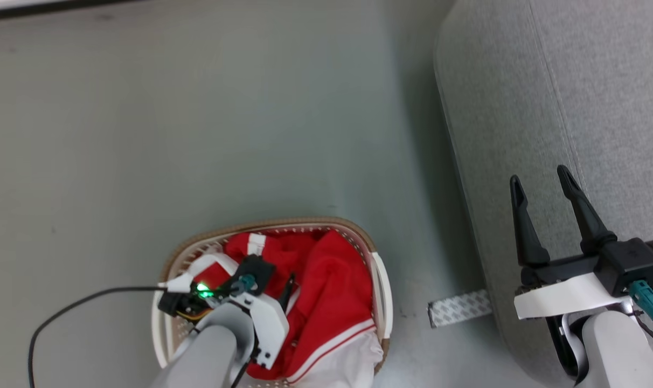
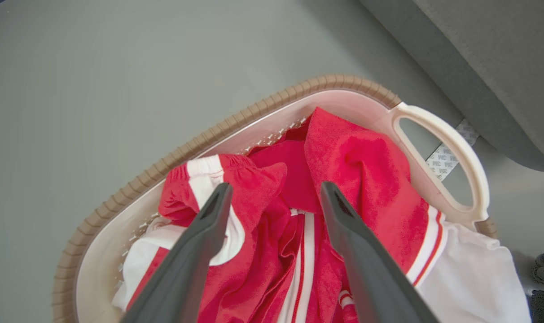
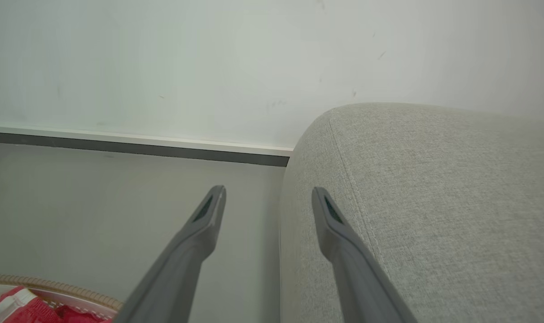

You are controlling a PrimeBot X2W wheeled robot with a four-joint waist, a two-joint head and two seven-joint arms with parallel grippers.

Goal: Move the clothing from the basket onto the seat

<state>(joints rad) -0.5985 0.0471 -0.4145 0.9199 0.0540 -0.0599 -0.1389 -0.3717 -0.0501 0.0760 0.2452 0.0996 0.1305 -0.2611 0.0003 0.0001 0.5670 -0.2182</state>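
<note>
Partly, the left tool hides the clothing.

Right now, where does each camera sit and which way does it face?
Head view: on the head, looking down at the floor, the basket holding the clothing, and the seat; shows the left forearm and open right jaws.
Left wrist view: on the left wrist, looking down along the open left jaws into the basket.
Right wrist view: on the right wrist, looking along the right jaws over the seat's edge toward the wall.
Shared: all three show basket, clothing and seat.
</note>
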